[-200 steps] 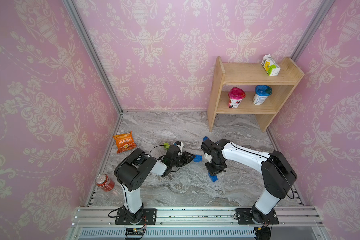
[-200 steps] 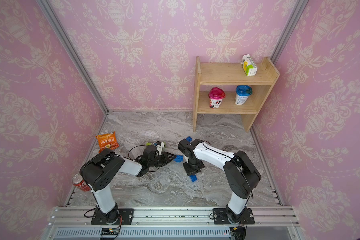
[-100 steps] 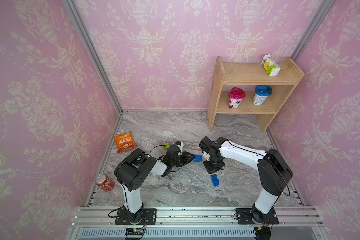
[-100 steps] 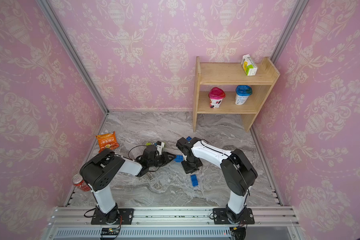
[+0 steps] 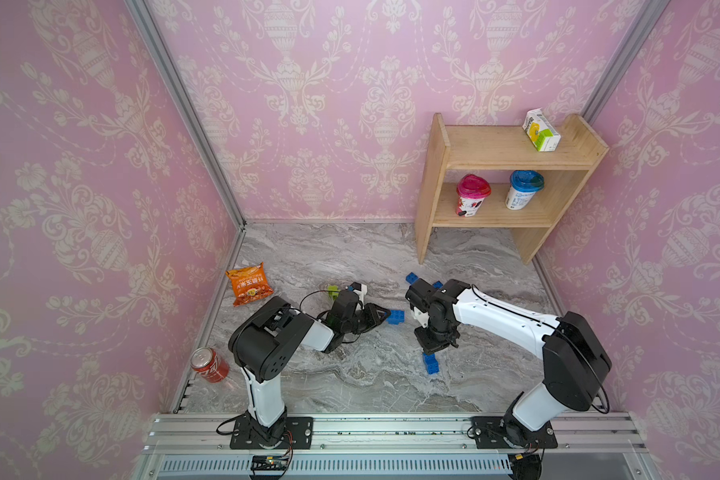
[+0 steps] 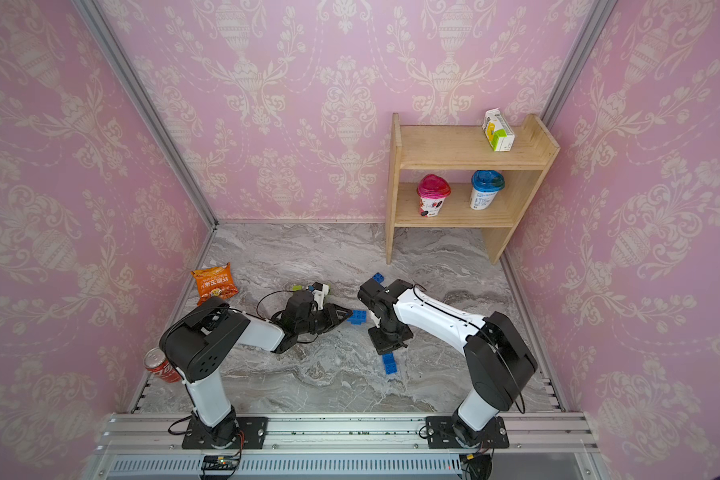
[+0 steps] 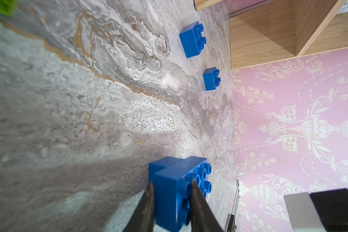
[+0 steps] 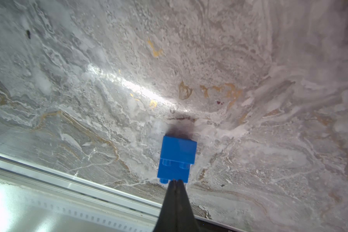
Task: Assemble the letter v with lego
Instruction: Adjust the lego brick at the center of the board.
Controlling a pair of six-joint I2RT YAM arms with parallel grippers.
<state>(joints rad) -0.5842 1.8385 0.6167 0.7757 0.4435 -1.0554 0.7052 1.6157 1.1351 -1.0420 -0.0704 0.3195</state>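
My left gripper (image 7: pixel 172 185) is shut on a blue lego piece (image 7: pixel 179 176) made of two offset bricks, held low over the marble floor; both top views show that piece (image 5: pixel 395 316) (image 6: pixel 357 316). My right gripper (image 8: pixel 175 181) is shut with its tips pressed together, held above the studded end of a blue two-brick stack (image 8: pixel 177 158) that lies on the floor (image 5: pixel 431 364) (image 6: pixel 389 363). Two single blue bricks (image 7: pixel 193 39) (image 7: pixel 211 79) stand farther back near the shelf. A lime green brick (image 5: pixel 332 289) sits behind the left wrist.
A wooden shelf (image 5: pixel 495 187) at the back right carries two cups and a carton. An orange snack bag (image 5: pixel 248 284) lies at the left wall. A red can (image 5: pixel 208 365) lies near the front left rail.
The right arm pulled back slightly and its shut tips now are above the end of the blue stack, which lies a little nearer the front. The left arm has not moved.
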